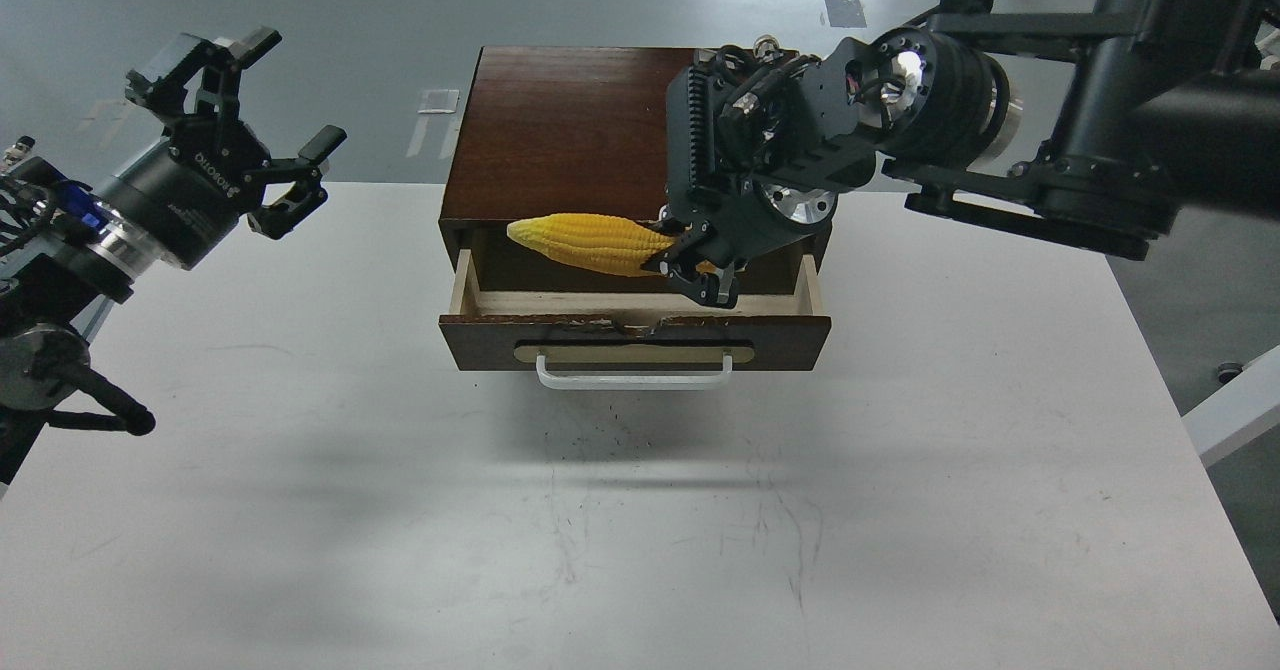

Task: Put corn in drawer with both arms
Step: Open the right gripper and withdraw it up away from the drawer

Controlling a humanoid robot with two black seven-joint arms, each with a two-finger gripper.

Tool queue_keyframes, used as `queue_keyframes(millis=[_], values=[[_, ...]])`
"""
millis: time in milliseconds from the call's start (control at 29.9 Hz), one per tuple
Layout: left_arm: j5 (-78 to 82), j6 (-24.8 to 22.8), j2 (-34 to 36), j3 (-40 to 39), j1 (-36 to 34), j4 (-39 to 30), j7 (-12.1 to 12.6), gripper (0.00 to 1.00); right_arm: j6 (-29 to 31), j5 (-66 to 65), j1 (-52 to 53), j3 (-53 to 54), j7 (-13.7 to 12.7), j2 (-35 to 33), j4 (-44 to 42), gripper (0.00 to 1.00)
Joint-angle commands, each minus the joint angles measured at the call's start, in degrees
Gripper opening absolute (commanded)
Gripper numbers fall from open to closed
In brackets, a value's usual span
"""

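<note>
The dark brown wooden box (575, 120) stands at the table's far middle. Its drawer (634, 335) is pulled open, with a white bar handle (633, 378) and pale wood inside. My right gripper (695, 268) is shut on the thick end of the yellow corn (590, 241). It holds the corn nearly level over the open drawer, tip pointing left. My left gripper (245, 125) is open and empty, raised over the table's far left edge, well apart from the box.
The white table (640, 510) spreads in front of the drawer. My right arm (1050, 140) reaches in across the box's right rear corner. A white stand leg (1230, 410) sits beyond the table's right edge.
</note>
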Motion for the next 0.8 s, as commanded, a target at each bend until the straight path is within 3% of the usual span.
queue_keyframes(millis=[0,435,769], values=[[-0.1,0.0,0.1,0.0,0.0,0.0,0.0,0.99,0.0,0.0,-0.6,0.0,0.0,0.0,0.0,0.2],[-0.1,-0.4,0.1,0.0,0.0,-0.2,0.0,0.99,-0.1,0.5,-0.8,0.3,0.0,-0.1,0.2,0.62],[-0.1,-0.7,0.4,-0.1,0.0,-0.2,0.0,0.99,-0.1,2.8,2.4,0.8,0.0,-1.2,0.6,0.81]])
